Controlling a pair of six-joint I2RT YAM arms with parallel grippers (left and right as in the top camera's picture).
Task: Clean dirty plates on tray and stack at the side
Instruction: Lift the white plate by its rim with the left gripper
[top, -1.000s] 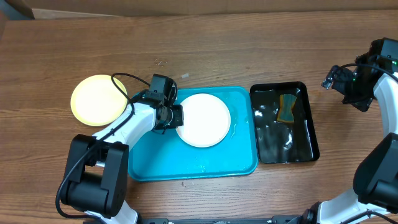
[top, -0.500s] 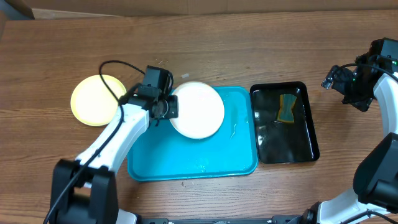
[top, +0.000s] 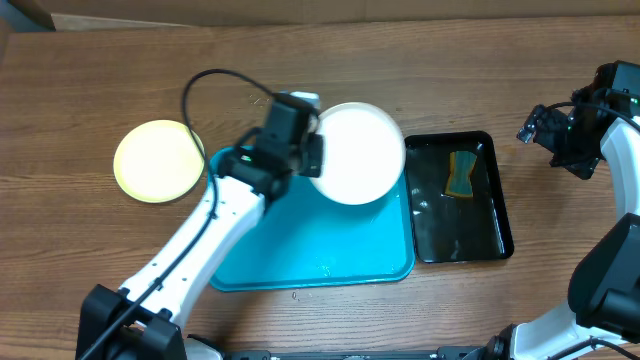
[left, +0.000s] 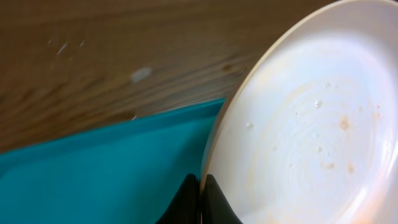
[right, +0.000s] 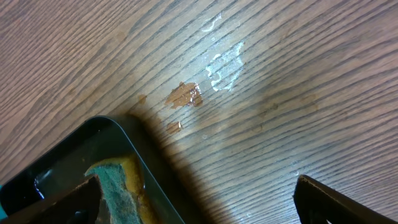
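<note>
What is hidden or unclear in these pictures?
Overhead: the left arm covers part of the tray and the left gripper's jaws.
Left wrist: the frame edges cut off the white plate; the table behind is blurred.
Right wrist: the bottom edge cuts off the sponge and the black tray.

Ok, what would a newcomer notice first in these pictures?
The white plate, pinched at its rim by the left jaws and held over the far right corner of the turquoise tray, shows faint orange specks on its face. Next come the pale yellow plate lying on the table left of the tray, and the sponge in the black tray on the right.
</note>
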